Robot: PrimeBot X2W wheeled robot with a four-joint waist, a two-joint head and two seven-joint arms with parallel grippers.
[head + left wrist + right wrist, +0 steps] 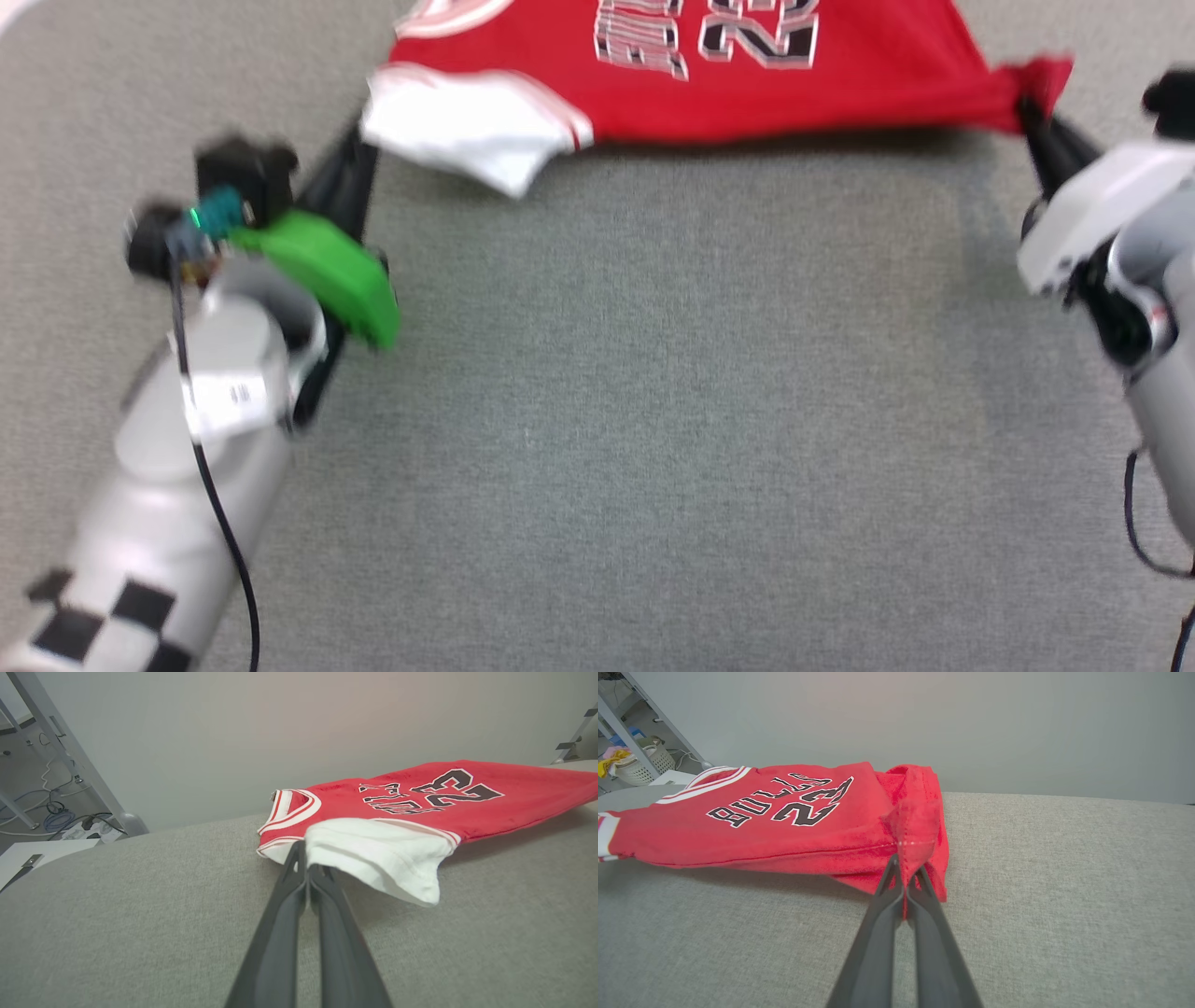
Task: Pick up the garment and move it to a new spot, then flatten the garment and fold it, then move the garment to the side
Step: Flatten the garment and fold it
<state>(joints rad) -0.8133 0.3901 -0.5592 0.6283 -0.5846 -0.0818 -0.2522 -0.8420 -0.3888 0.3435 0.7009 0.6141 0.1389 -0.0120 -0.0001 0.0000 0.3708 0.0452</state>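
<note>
The garment [709, 89], a red shirt with white sleeves and black number 23, is stretched between my two grippers at the far side of the grey surface. My left gripper [359, 149] is shut on its white sleeve edge; in the left wrist view the garment [420, 807] hangs from the left gripper [306, 863], with the sleeve drooping. My right gripper [1027, 112] is shut on a bunched red hem corner. Seen from the right wrist, the garment [784, 816] is lifted slightly off the surface in front of the right gripper [903, 872].
A grey fabric surface [653, 420] spreads below the shirt. A metal frame leg [70, 751] with cables on the floor stands beyond its far left edge. A laundry basket [644, 763] sits far off on the floor.
</note>
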